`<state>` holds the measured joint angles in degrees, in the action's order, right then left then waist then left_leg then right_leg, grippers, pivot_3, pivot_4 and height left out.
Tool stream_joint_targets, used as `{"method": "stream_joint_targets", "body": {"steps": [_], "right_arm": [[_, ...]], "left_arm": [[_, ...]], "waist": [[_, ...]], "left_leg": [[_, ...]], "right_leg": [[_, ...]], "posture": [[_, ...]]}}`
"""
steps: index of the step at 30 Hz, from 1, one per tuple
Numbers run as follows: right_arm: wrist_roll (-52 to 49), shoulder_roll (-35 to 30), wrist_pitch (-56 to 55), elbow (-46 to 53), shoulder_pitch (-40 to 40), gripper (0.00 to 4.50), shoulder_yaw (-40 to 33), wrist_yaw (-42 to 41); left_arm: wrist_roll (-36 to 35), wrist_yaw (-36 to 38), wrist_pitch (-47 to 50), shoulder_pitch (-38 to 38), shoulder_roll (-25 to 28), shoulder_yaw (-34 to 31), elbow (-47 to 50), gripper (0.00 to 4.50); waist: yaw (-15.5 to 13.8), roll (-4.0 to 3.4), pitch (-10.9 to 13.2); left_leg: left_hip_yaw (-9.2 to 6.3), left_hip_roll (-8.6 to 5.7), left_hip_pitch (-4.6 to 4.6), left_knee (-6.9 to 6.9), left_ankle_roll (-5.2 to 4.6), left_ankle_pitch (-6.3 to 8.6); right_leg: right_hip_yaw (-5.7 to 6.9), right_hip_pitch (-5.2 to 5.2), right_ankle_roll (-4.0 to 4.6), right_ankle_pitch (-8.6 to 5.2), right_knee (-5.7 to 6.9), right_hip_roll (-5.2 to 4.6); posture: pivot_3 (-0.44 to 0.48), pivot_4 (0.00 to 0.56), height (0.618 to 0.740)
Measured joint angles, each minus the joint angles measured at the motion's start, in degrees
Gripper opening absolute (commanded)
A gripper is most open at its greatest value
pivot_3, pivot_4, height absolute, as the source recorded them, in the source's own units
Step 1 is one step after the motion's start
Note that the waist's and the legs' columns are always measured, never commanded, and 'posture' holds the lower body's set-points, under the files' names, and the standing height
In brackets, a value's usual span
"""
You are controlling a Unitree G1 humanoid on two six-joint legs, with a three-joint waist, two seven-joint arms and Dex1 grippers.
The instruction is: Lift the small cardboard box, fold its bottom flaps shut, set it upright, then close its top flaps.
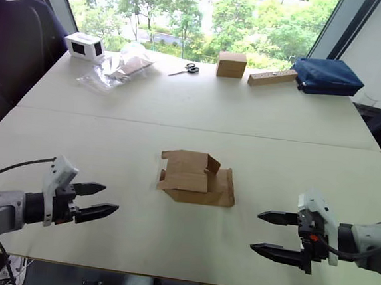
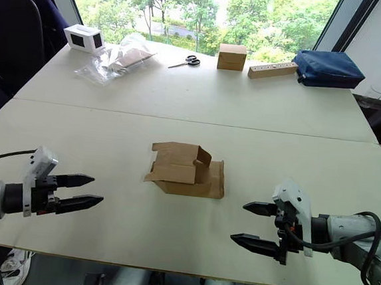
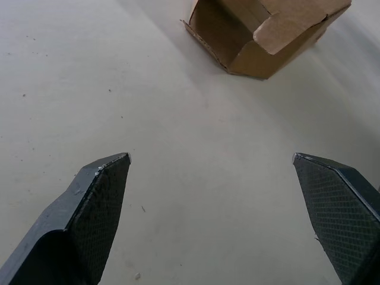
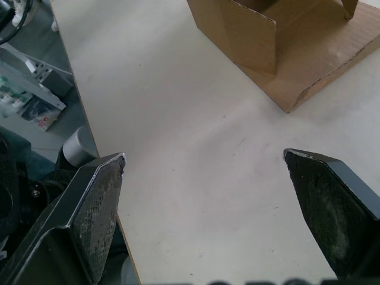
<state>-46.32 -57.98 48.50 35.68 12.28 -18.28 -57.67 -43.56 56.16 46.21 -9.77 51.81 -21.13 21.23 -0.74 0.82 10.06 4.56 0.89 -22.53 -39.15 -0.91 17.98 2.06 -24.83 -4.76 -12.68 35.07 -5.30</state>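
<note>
The box (image 1: 196, 179) is seen lying on its side in the middle of the surface (image 1: 180, 108), between the two grippers and well apart from both. It is made of thin brown cardboard, plain and a bit rough, with wavy cut edges and notched flaps (image 1: 212, 164) that stick out loose. It is hollow and open at the ends, so it is judged to be very light and easy to push away or squash. The walls are likely stiff enough when held flat, but the flaps are floppy and may bend or tear. It is best held by its two long side walls, one gripper on each, not by the flaps. The left gripper (image 1: 96, 200) is held wide open with nothing in its fingers (image 3: 98, 196). The right gripper (image 1: 277, 236) is wide open and empty too.
</note>
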Motion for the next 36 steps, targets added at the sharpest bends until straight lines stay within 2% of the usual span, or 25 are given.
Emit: {"method": "stream_joint_targets", "body": {"steps": [22,28,33,36], "right_arm": [[2.4,-0.32,-0.54,-0.78,-0.94,4.48,1.07,-0.24],[2.37,-1.82,1.52,-1.11,-1.58,4.48,1.1,0.71],[4.17,1.57,-1.15,-0.43,-1.4,4.48,0.94,4.27],[4.81,2.19,-2.53,-0.56,-3.0,4.48,0.58,5.59]], "left_arm": [[-0.02,1.34,0.14,1.66,0.03,0.08,-1.78,4.5],[0.83,1.04,-0.14,5.56,0.78,0.68,-1.94,4.5],[1.12,0.91,0.91,9.25,1.49,3.04,-2.7,4.5],[-2.03,-1.29,6.6,16.38,0.74,3.97,-6.64,4.5]], "waist": [[0.02,0.0,0.0],[-0.04,0.0,0.0],[0.0,0.02,-0.01],[-0.05,0.02,-0.02]], "left_leg": [[0.0,0.01,0.02,-0.02,0.0,0.0],[-0.02,0.01,0.02,-0.02,0.0,-0.01],[-0.01,0.02,0.03,-0.03,0.01,-0.01],[-0.05,0.02,0.06,-0.06,0.01,-0.03]], "right_leg": [[0.0,0.03,0.0,0.0,0.02,0.07],[0.0,0.05,0.0,0.0,0.02,0.08],[-0.01,0.06,-0.01,0.01,0.04,0.14],[-0.01,0.11,-0.02,0.02,0.08,0.18]], "posture": [[0.0,0.15,0.74],[0.0,0.15,0.74],[0.0,0.15,0.74],[0.0,0.15,0.74]]}}
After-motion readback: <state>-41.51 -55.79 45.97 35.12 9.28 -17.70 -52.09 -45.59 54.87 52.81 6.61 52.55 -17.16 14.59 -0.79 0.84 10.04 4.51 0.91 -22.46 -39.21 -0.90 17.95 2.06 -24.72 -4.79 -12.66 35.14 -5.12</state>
